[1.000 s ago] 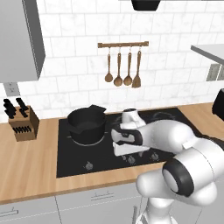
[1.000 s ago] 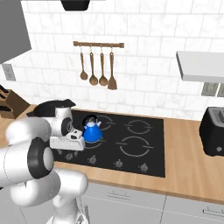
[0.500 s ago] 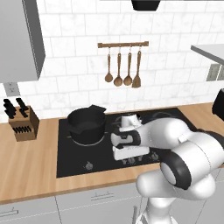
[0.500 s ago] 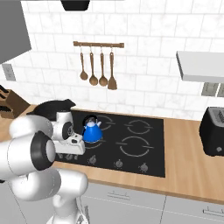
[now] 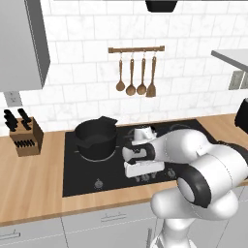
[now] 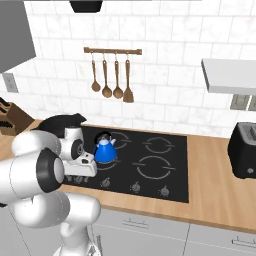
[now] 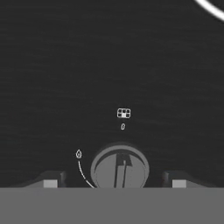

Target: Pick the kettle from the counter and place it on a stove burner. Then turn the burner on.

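1. Kettle [image 6: 105,151]: the small blue cone stands upright on a burner at the left of the black cooktop [image 6: 165,172], at about 2 o'clock from the gripper in the right base view; the placing half of the task appears finished. The black pot [image 5: 95,139] occupies the neighbouring burner, at 10 o'clock from the wrist in the left base view.

2. Step in hand, as judged: turning the burner on. In the hand view a round knob [image 7: 119,168] with a raised centre bar lies between the two fingertips, a small flame mark and an arc at its 10 o'clock.

3. Doing it well: keep the knob centred between the fingertips, close evenly on its rim or bar, then rotate about the knob's own axis so the pads do not slip off. Confirm that this knob serves the kettle's burner; the tiny square symbol at its 12 o'clock is too small to read.

4. Gripper [image 7: 116,181]: the jaws stand spread wide, one tip on each side of the knob, with a gap on both sides. Nothing is held; contact with the knob is not evident.

5. Counter [image 6: 220,187]: wood-grain surface surrounding the cooktop.
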### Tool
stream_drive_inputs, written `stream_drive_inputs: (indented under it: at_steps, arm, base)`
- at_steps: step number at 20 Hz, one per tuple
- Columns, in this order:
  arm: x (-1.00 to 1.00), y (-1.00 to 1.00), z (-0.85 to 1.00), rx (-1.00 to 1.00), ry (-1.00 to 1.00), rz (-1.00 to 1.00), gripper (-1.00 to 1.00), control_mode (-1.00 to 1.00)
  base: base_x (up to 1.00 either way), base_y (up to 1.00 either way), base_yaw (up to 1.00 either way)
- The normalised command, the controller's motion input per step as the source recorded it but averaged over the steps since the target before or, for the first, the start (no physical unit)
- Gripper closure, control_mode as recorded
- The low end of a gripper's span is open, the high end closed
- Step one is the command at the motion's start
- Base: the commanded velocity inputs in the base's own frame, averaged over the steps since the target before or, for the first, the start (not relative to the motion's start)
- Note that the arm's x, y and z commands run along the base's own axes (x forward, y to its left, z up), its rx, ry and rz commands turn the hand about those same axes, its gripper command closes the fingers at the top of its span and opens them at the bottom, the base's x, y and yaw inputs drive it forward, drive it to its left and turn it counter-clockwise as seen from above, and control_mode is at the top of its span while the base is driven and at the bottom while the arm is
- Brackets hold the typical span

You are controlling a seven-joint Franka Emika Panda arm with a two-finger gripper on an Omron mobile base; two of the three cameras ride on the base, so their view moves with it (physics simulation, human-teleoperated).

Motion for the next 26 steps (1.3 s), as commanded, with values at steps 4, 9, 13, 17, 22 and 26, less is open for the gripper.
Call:
stream_drive_inputs:
  at_steps: [4, 9, 13, 17, 22, 26]
  arm:
    - [0.0, 0.0, -0.18, 0.0, 0.0, 0.01, 1.0, -1.0]
    - [0.0, 0.0, -0.08, 0.0, 0.0, 0.0, 1.0, -1.0]
    - [0.01, 0.0, 0.0, 0.0, 0.0, 0.0, 1.0, -1.0]
    - [0.0, 0.0, -0.04, 0.0, 0.0, 0.03, 1.0, -1.0]
    - [0.0, 0.0, -0.21, 0.0, 0.0, 0.21, 1.0, -1.0]
    - [0.05, 0.0, -0.28, 0.03, 0.04, 0.51, 1.0, -1.0]
  base:
    - [0.0, 0.0, 0.0]
    - [0.0, 0.0, 0.0]
    - [0.0, 0.0, 0.0]
    - [0.0, 0.0, 0.0]
    - [0.0, 0.0, 0.0]
    - [0.0, 0.0, 0.0]
